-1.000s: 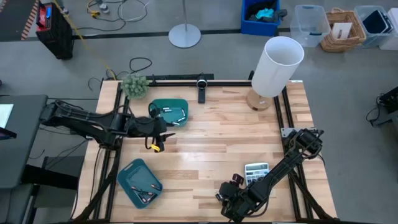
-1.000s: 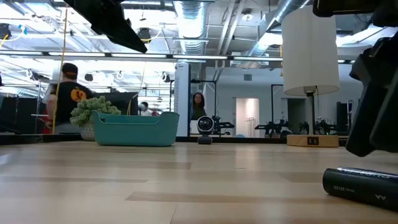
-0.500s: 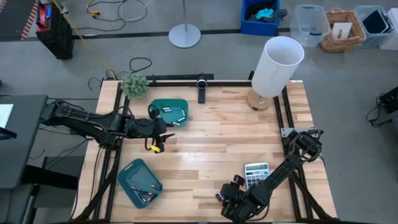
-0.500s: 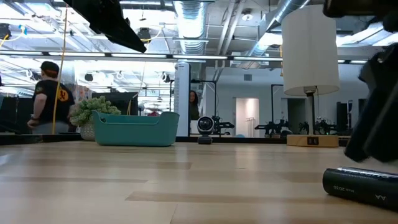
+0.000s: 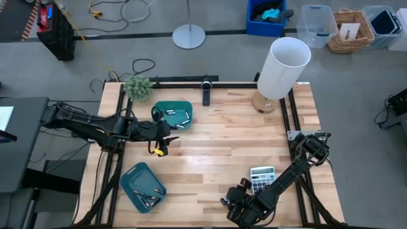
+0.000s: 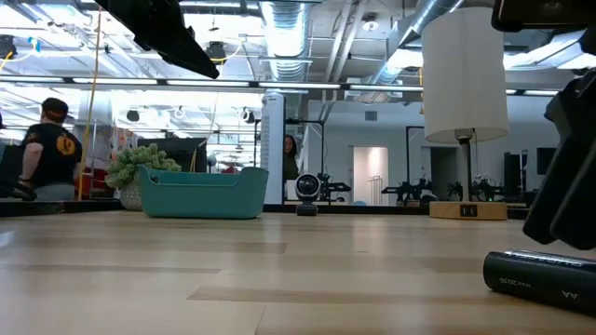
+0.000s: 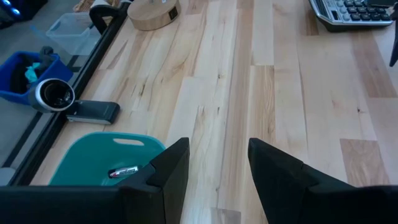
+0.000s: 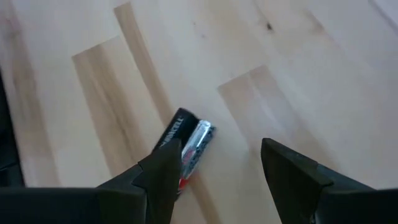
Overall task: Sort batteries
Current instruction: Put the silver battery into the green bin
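Right hand [image 8: 217,177] is hovering open over 2 batteries [image 8: 186,146] lying on the counter [image 8: 298,74]; left hand [image 7: 217,168] is waiting open beside the teal tray [image 7: 87,155].

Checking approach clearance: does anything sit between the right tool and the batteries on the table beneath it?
Nothing visible does. The right tool hangs open over bare wood, and the batteries lie flat just ahead of its fingers, nearer one of them.
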You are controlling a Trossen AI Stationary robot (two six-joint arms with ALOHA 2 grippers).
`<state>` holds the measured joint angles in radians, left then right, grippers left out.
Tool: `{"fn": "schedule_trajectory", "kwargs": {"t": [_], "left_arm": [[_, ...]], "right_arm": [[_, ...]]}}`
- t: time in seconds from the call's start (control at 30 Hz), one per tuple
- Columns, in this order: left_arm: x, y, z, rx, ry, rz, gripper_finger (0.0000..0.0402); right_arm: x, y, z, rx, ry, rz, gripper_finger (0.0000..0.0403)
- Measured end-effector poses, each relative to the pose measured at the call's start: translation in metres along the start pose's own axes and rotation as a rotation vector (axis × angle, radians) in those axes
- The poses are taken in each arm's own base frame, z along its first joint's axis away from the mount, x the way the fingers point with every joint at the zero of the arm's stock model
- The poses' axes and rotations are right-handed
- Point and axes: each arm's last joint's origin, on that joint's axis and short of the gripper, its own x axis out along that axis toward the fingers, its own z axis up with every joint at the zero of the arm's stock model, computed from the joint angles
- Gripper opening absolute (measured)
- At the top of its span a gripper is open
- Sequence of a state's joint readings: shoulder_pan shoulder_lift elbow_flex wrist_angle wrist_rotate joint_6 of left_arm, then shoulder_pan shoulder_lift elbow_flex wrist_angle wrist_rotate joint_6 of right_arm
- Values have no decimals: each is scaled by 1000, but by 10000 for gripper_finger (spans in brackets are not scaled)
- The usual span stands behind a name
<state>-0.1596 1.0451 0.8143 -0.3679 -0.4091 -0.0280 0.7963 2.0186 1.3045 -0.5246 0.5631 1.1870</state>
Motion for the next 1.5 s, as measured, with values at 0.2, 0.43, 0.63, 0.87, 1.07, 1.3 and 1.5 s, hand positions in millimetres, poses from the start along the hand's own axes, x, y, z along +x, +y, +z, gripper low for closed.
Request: {"fn": "schedule_trajectory", "kwargs": {"t": [0.2,0.43,0.63,0.87,1.07,1.3,1.5], "left_arm": [[0,0,0,0,0,0,160],[0,0,0,0,0,0,160],[0,0,0,1,0,0,160],[0,0,0,1,0,0,160],[0,0,0,0,0,0,160],[0,0,0,1,6,13,160],[0,1,-1,1,7,17,160]], "right_arm": [[0,0,0,-2,5,-2,239],[0,0,0,-7,11,2,239],[0,1,0,-5,9,10,239],[0,2,0,1,7,24,239],[3,4,-2,6,5,31,239],[13,5,-11,-1,-1,10,239],[13,4,-11,-2,1,-4,237]]}}
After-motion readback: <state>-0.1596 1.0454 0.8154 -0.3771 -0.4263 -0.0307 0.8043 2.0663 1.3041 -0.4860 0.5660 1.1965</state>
